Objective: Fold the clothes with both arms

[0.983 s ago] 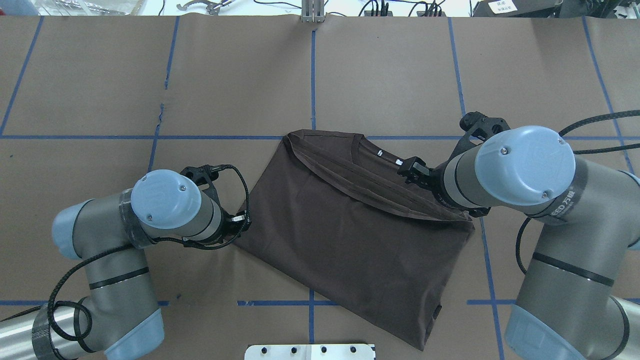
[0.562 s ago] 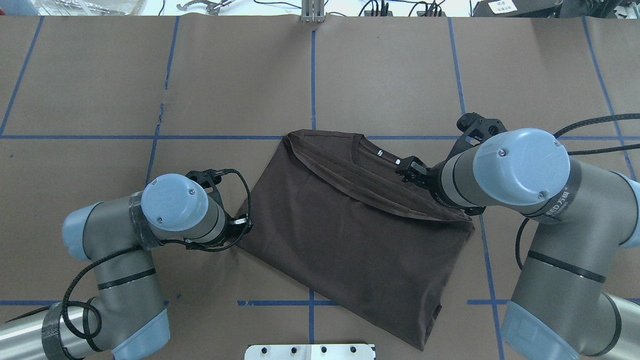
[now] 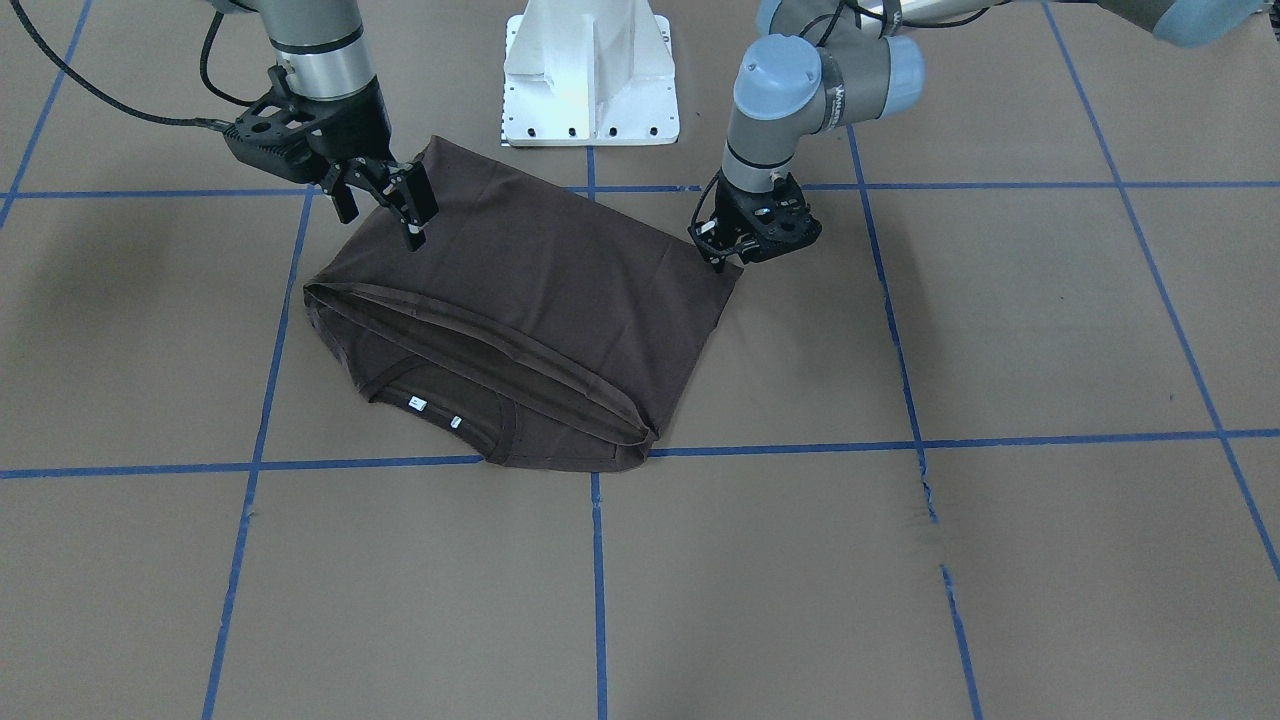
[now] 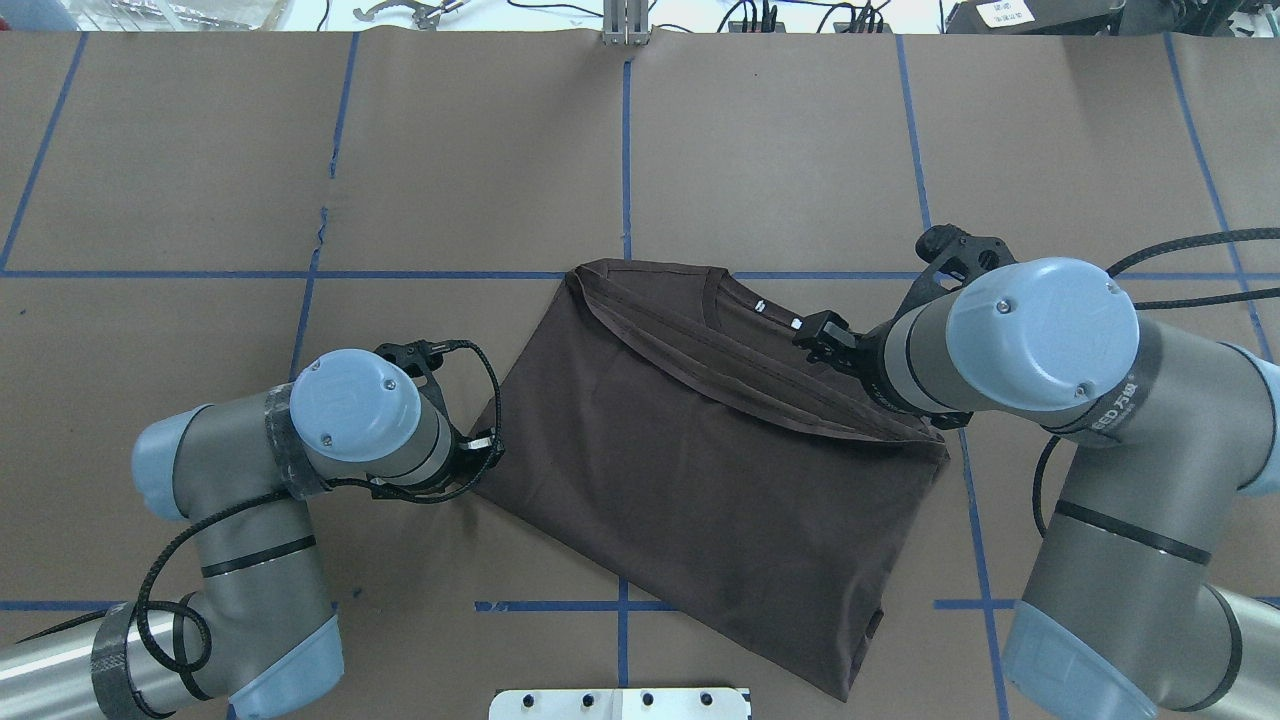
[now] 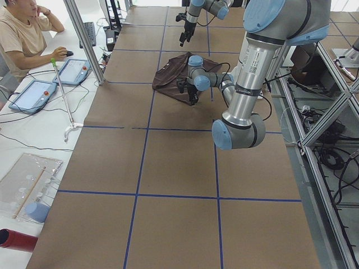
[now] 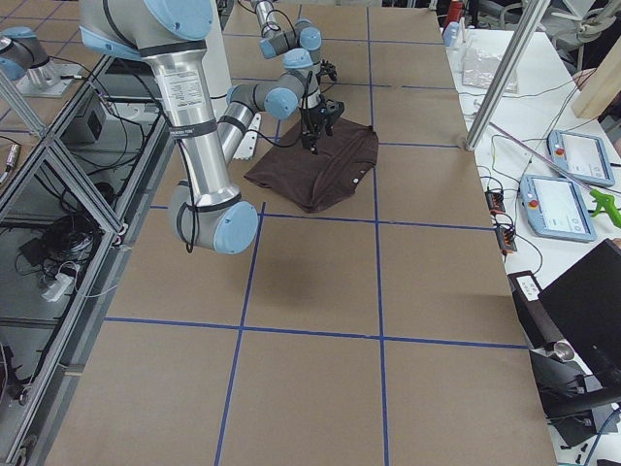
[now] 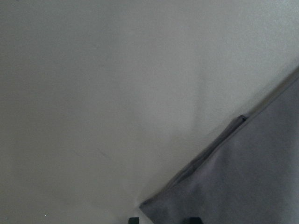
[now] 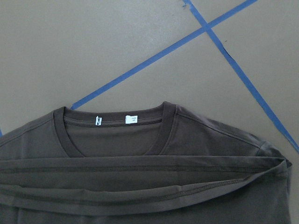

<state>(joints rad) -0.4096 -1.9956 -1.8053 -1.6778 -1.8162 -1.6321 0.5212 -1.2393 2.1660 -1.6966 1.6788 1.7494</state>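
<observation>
a dark brown t-shirt point(image 4: 700, 490) lies half-folded and askew on the tabletop point(image 4: 800, 150), collar point(image 8: 169, 128) on the far side. the left end effector point(image 3: 722, 255) sits low at its left corner, grip impossible to tell; the right end effector point(image 3: 383, 222) hovers over the doubled hem point(image 4: 720, 375), jaws apart, empty.

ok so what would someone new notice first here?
The dark brown T-shirt, folded over and lying askew in the middle of the table with its blue tape lines. Its collar and two white labels show at the edge away from the robot. The left gripper sits low at one corner. The right gripper hangs open above the other end, near the collar.
</observation>
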